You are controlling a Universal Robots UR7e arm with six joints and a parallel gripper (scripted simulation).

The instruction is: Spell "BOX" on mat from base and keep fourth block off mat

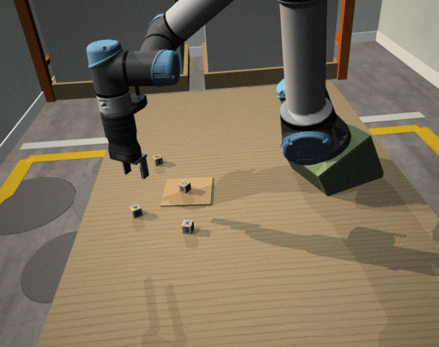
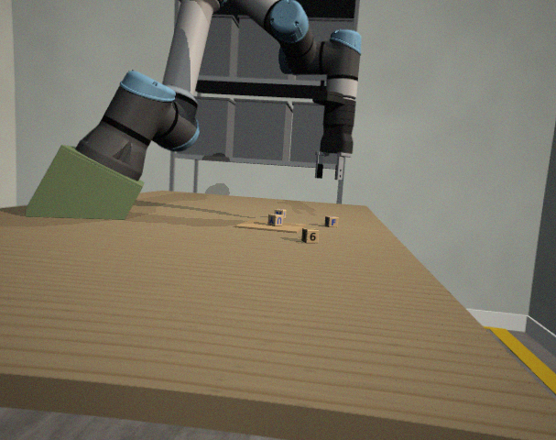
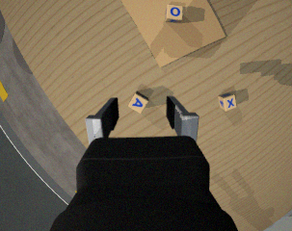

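Sitting on mat (image 1: pixel 171 197) (image 2: pixel 253 225) (image 3: pixel 161 57), O block (image 1: pixel 184 186) (image 2: pixel 275 220) (image 3: pixel 174 12)

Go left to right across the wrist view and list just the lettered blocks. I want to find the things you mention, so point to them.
The A block (image 1: pixel 136 210) (image 3: pixel 138 102), the O block (image 1: pixel 184 186) (image 2: pixel 275 220) (image 3: pixel 174 12), the X block (image 1: pixel 187 227) (image 3: pixel 227 102).

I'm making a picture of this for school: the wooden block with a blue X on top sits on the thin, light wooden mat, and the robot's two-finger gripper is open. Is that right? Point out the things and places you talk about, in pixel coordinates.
The X block (image 1: pixel 187 227) (image 3: pixel 227 102) sits off the mat (image 1: pixel 204 181) (image 3: pixel 160 58), on the table, as the top view shows. The gripper (image 1: pixel 135 173) (image 2: pixel 329 174) (image 3: pixel 142 107) is open.
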